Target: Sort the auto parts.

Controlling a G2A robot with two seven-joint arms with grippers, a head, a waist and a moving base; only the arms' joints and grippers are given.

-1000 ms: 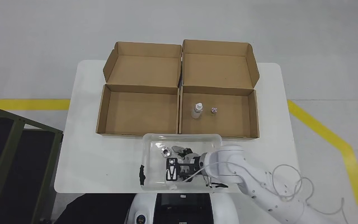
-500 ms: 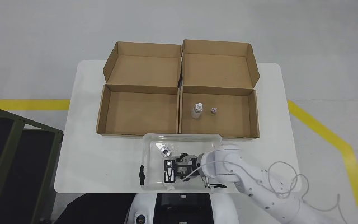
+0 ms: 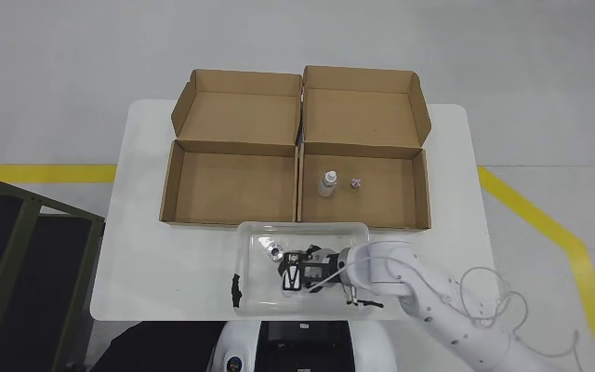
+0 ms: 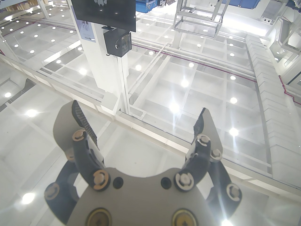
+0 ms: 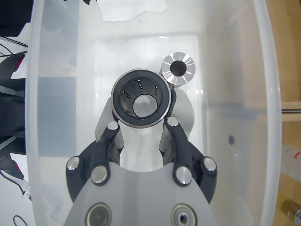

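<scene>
The white counter (image 3: 139, 260) is occupied by two open cardboard boxes set side by side with their lids folded back. The left box (image 3: 229, 186) is seen with a bare floor. In the right box (image 3: 390, 191) two parts are kept near the wall shared with the left box.

A clear plastic bin (image 3: 297, 225) is placed in front of the boxes, near the counter's front edge. The right gripper (image 5: 142, 116) is lowered inside this bin, and its jaws are clamped on a black linear bearing (image 5: 122, 88). The bearing is gripped by its outer sides, with its bore turned toward the wrist camera. Whether the bearing is resting on the bin floor cannot be told.

The left gripper (image 4: 140, 108) is pointed up at the ceiling, with its jaws spread wide and nothing between them.

A silver metal sleeve (image 5: 188, 68) with a central hole is stood on end just beside the bearing, on the side toward the boxes. In the right box, a white bottle-shaped part (image 3: 327, 183) is stood just beside a smaller dark part (image 3: 354, 183). A small black piece (image 3: 236, 290) is seen at the bin's left edge.
</scene>
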